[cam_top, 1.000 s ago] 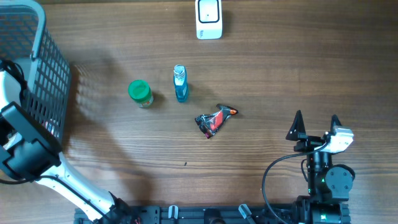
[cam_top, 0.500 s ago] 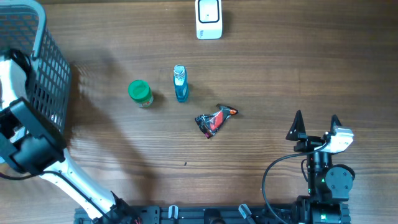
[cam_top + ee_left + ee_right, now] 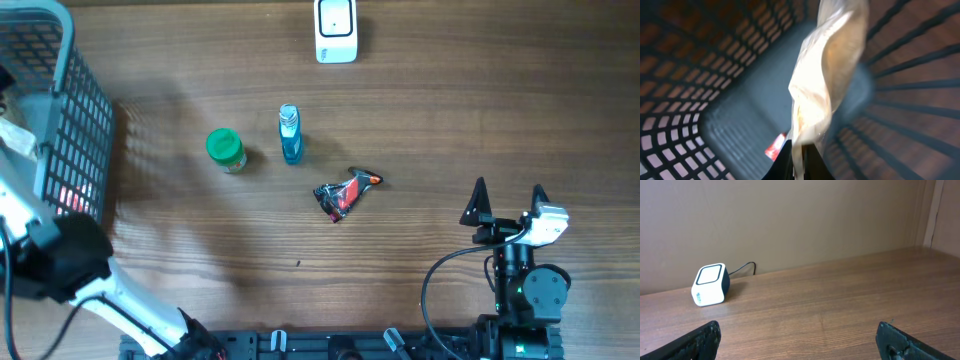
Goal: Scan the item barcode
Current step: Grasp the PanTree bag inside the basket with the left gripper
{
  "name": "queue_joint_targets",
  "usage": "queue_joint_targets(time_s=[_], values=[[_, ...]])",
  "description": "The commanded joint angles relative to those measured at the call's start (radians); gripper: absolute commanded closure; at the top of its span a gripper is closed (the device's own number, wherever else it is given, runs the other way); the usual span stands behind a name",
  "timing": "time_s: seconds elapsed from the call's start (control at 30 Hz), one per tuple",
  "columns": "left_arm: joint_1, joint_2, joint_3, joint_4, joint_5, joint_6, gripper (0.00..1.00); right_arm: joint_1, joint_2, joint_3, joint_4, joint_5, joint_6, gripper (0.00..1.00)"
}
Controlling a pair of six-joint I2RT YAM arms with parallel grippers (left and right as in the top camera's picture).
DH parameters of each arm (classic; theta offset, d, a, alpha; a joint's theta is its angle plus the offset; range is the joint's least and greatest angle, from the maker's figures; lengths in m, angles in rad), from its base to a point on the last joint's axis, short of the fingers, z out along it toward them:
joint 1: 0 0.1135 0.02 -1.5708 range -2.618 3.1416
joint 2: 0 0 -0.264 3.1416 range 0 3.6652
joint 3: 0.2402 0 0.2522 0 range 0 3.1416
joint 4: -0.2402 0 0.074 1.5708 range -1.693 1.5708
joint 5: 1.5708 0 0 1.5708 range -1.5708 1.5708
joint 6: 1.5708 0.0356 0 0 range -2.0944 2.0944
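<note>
Left arm (image 3: 60, 265) sits further back than a second ago; left gripper (image 3: 799, 162) is now clenched on a pale cream crinkly plastic packet (image 3: 822, 75), held above the dark grey mesh basket (image 3: 685, 60). Open the left gripper and let the packet go. White cube scanner (image 3: 336, 30) sits well apart from the basket. Right gripper (image 3: 508, 200) spread wide, idle, far from basket.

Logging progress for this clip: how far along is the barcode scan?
Done: nothing visibly scanned. In hand: the left gripper is shut on a pale packet above the basket. Left: open and let it go. The right gripper sits open, empty.
</note>
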Motion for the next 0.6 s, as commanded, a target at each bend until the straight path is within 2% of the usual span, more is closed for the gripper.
queue_joint_targets(time_s=[0.0, 0.1, 0.17, 0.27, 0.3, 0.33, 0.37, 0.57], values=[[-0.003, -0.104, 0.028, 0.013, 0.127, -0.002, 0.96, 0.003, -0.002, -0.001, 0.003, -0.013, -0.020, 0.00], [-0.003, -0.165, 0.028, 0.037, 0.282, -0.002, 0.96, 0.003, -0.002, -0.001, 0.003, -0.013, -0.019, 0.00], [-0.004, -0.195, 0.028, 0.050, 0.336, -0.002, 0.96, 0.003, -0.002, -0.001, 0.003, -0.013, -0.019, 0.00], [-0.003, -0.197, 0.026, 0.028, 0.322, -0.002, 0.96, 0.003, -0.002, -0.001, 0.003, -0.013, -0.019, 0.00], [-0.003, -0.191, 0.025, 0.016, 0.306, -0.002, 0.91, 0.003, -0.002, -0.001, 0.003, -0.013, -0.019, 0.00], [-0.004, -0.180, 0.025, 0.005, 0.284, -0.002, 0.42, 0.003, -0.002, -0.001, 0.003, -0.013, -0.019, 0.00], [-0.004, -0.165, 0.024, -0.007, 0.258, -0.002, 0.00, 0.003, -0.002, -0.001, 0.003, -0.014, -0.019, 0.00], [0.005, -0.040, 0.024, -0.039, 0.140, -0.007, 0.00, 0.003, -0.002, -0.001, 0.003, -0.013, -0.019, 0.00]])
